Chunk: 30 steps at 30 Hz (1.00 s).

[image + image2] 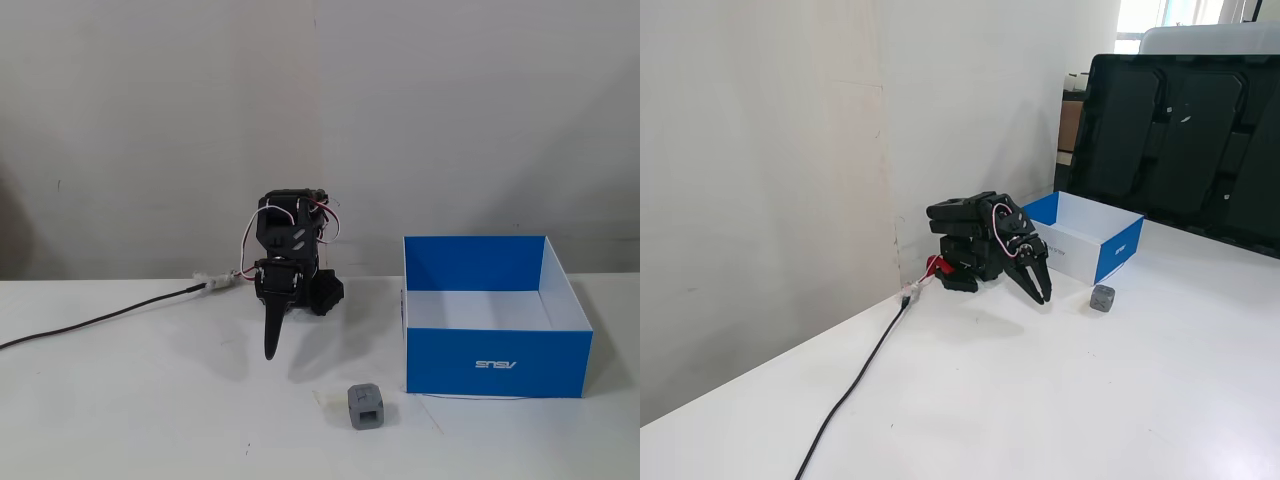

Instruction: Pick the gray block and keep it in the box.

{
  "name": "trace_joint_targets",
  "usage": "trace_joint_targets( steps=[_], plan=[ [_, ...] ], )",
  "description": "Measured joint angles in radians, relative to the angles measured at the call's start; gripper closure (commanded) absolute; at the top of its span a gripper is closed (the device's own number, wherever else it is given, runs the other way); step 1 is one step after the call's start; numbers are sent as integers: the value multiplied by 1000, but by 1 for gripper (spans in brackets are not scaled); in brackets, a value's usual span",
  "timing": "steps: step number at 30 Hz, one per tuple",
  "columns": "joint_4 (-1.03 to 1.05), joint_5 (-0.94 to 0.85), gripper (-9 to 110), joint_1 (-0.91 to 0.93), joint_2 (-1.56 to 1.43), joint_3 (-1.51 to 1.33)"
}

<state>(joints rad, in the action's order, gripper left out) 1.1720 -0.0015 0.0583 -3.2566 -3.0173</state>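
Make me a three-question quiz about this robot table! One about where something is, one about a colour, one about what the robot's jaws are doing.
1. Where is the gray block?
A. inside the box
B. on the table outside the box
C. in the jaws

2. What colour is the outside of the box?
A. blue
B. red
C. green

3. What does the gripper hold?
A. the block
B. the cable
C. nothing

Answers: 1 B, it sits on the tabletop near the box's corner. 2 A, its walls are bright blue. 3 C, the jaws point down with nothing between them.
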Motion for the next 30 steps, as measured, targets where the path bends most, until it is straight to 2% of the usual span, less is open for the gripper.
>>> trace_joint_targets(
  steps=[27, 30],
  plan=[
    [0, 0, 101, 0, 0, 0],
    [0, -11, 101, -57, 0, 0]
  ],
)
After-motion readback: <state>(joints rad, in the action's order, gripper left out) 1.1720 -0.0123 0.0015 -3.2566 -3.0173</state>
